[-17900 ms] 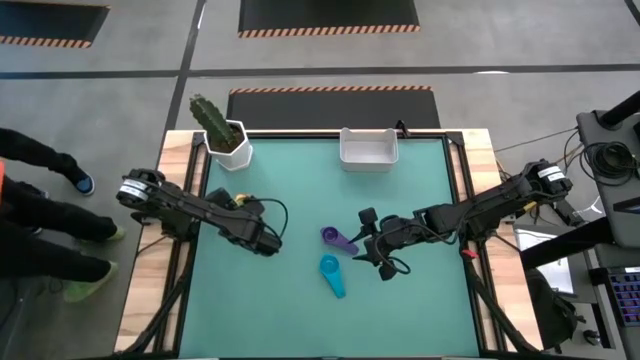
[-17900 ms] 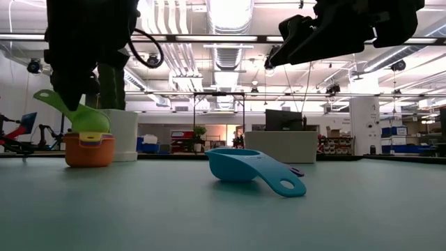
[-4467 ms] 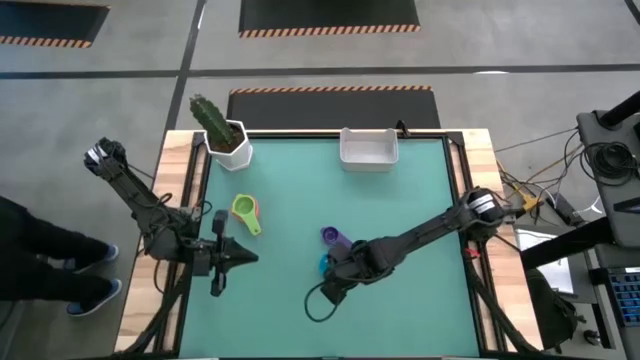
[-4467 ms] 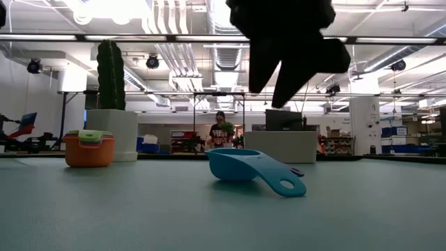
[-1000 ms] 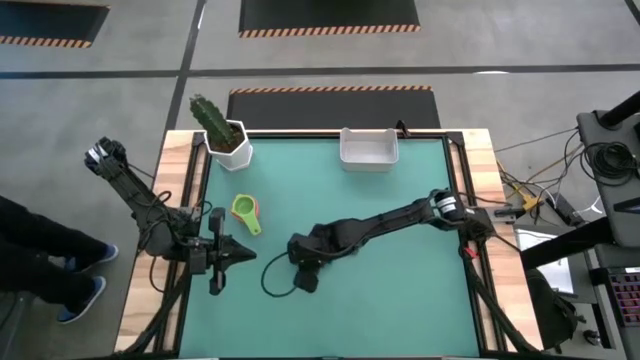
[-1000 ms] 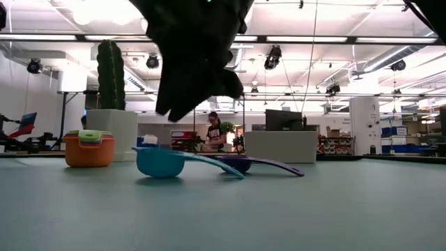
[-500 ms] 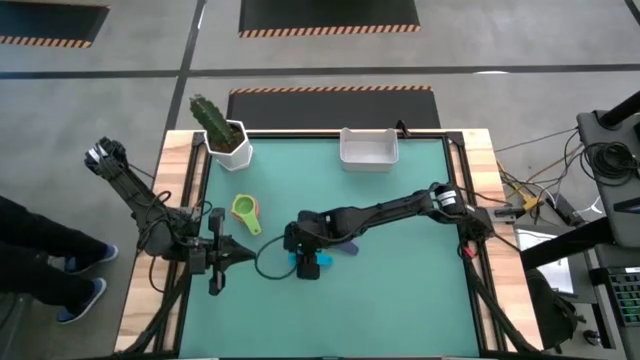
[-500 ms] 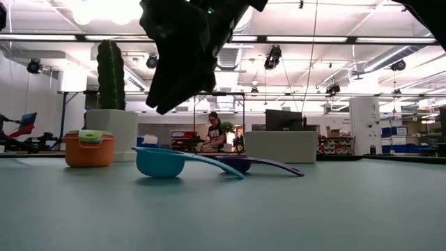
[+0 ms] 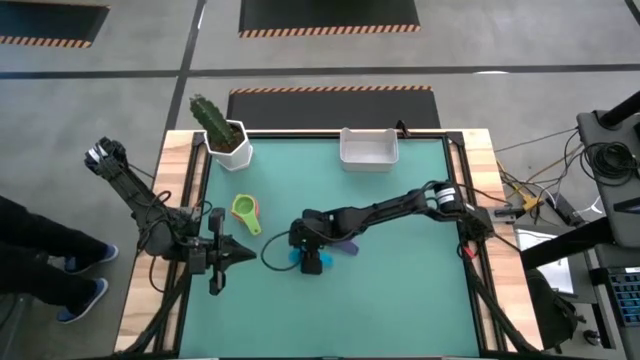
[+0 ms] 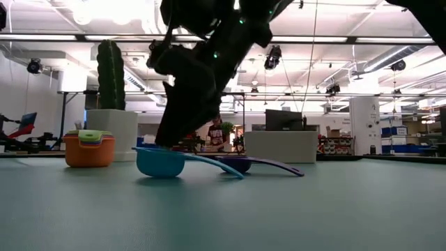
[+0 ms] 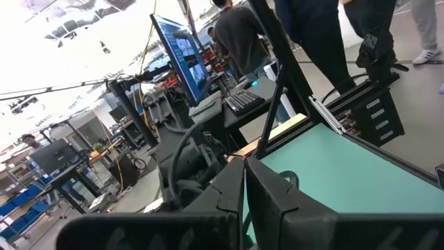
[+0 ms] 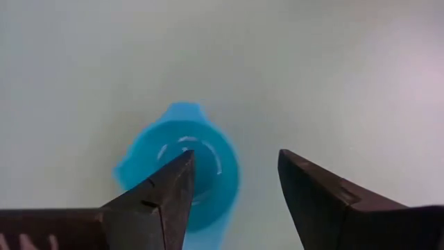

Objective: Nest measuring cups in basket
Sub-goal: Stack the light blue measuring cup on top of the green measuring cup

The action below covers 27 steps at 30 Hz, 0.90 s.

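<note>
A teal measuring cup (image 9: 297, 258) lies upright on the green mat near the table's middle, its handle (image 10: 212, 164) toward a purple cup (image 9: 346, 245) beside it. My right gripper (image 12: 236, 167) is open and slants down over the teal cup (image 12: 182, 165), one finger over its bowl and the other beyond its rim. A stack of cups topped by a green one (image 9: 245, 212) stands to the left. The white basket (image 9: 368, 148) sits at the far edge. My left gripper (image 9: 250, 257) waits shut at the table's left side. My right gripper has one fingertip (image 10: 166, 141) down at the teal cup's rim (image 10: 159, 149), coming from above at a slant. I cannot tell whether it touches the rim. The cup rests on the mat.
A white pot with a green cactus (image 9: 222, 132) stands at the far left corner. The stack (image 10: 89, 148) shows an orange cup at its bottom. People stand in the room beyond the table.
My right gripper has come down toward the teal cup and rolled about its own axis. It has also shifted a little toward the table's left side. The teal and purple cups have shifted.
</note>
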Tool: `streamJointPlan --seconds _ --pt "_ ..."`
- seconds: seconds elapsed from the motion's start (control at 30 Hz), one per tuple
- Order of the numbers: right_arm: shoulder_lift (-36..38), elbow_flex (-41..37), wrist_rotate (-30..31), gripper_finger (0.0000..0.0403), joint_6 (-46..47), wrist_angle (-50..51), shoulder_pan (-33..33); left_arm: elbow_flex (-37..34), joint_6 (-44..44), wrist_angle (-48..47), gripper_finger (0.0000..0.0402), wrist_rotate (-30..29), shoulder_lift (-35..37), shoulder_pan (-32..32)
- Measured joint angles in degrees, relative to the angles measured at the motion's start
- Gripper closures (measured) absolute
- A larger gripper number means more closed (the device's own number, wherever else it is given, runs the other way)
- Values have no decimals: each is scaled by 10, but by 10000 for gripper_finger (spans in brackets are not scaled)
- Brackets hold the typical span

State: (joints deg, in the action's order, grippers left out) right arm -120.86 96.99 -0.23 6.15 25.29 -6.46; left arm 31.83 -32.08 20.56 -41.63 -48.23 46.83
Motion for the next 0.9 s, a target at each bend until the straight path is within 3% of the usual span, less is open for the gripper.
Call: streamJointPlan --seconds 0.3,0.63,0.9 --pt "0 -51 -21 238 28 -62 4 0 0 0 402 0 0 0" --pt "-1 -53 -30 381 47 -80 5 0 -3 0 402 0 0 0" --pt "-1 -29 -30 393 99 -80 12 0 -9 4 402 -19 5 0"
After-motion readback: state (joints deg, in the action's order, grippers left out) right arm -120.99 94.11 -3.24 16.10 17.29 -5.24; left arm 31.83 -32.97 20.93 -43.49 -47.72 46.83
